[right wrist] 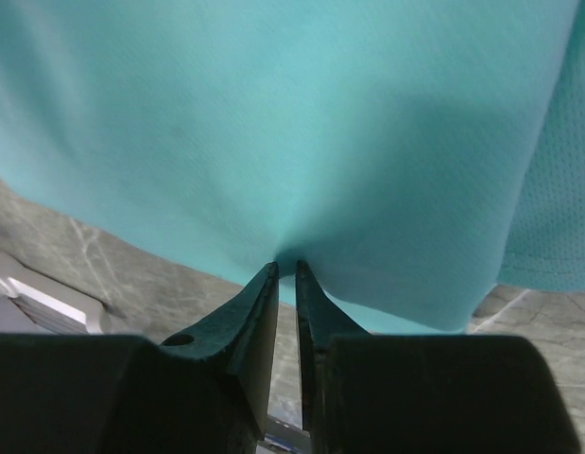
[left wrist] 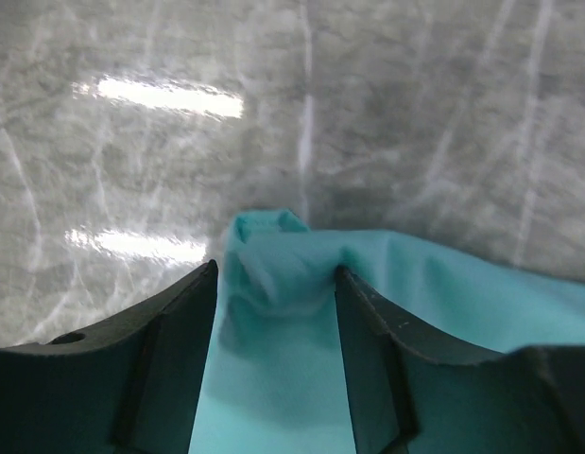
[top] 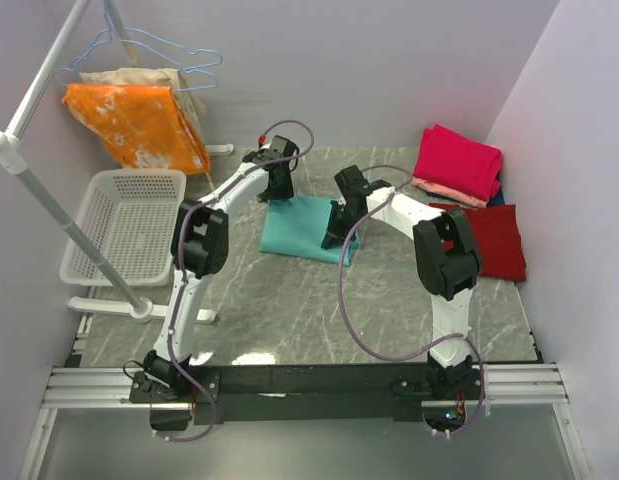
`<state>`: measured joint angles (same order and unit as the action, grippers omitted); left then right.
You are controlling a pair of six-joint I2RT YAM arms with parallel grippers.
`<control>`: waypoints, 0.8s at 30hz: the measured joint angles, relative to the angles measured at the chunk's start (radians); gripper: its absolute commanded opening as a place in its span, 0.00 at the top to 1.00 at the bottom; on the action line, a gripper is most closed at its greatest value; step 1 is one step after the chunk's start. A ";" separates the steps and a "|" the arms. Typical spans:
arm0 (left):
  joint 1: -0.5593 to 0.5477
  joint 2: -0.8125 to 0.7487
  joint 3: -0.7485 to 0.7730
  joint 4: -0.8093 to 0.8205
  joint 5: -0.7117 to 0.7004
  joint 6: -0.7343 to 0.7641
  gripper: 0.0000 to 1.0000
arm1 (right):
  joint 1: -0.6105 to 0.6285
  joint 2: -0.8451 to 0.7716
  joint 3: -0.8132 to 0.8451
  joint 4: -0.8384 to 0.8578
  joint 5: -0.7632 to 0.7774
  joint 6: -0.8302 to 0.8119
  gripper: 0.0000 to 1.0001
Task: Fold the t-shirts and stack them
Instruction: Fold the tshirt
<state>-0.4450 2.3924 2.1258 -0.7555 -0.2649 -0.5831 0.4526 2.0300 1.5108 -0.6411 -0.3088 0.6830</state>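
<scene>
Teal tee (top: 304, 232) pinched in R tool (right wrist: 284, 270), bunched in L tool (left wrist: 276, 274).

Robotics laboratory test cell arranged for garment handling: two white-and-black jointed arms, the left arm (top: 194, 250) and the right arm (top: 444, 255), are bolted to a metal rail (top: 89, 388) at the near edge of a marble-patterned bench (top: 289, 310). Purple cables (top: 349, 320) loop loosely along the arms, and plain pale lilac partition walls (top: 389, 60) close the bench in on three sides. The props are household laundry items: a white clothes rack (top: 49, 190) carrying wire hangers (top: 174, 55) and an orange blotched cloth (top: 134, 120), a white perforated basket (top: 134, 176), a teal t-shirt (top: 299, 230) on the bench, and folded t-shirts (top: 457, 160) stacked at the far right corner.
</scene>
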 measured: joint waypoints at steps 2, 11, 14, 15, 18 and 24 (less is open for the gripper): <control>0.000 0.024 0.016 -0.008 -0.033 0.003 0.39 | 0.002 0.000 -0.018 0.002 -0.001 0.000 0.80; 0.003 0.092 0.083 -0.015 -0.120 0.023 0.39 | 0.003 0.000 -0.114 0.006 -0.016 0.001 0.83; 0.007 0.092 0.087 -0.011 -0.133 0.025 0.38 | 0.003 0.000 -0.118 0.008 -0.018 0.001 0.84; 0.010 0.092 0.087 -0.010 -0.134 0.026 0.38 | 0.003 0.000 -0.118 0.008 -0.018 0.001 0.83; 0.022 0.085 0.087 -0.005 -0.134 0.040 0.37 | 0.003 -0.006 -0.118 0.005 -0.015 0.000 0.84; 0.035 -0.035 0.076 -0.003 -0.125 0.048 0.38 | 0.003 -0.057 -0.113 -0.019 0.014 0.000 0.81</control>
<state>-0.4103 2.3577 2.2017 -0.7582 -0.3901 -0.5346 0.4561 1.9732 1.3975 -0.6598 -0.2947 0.6830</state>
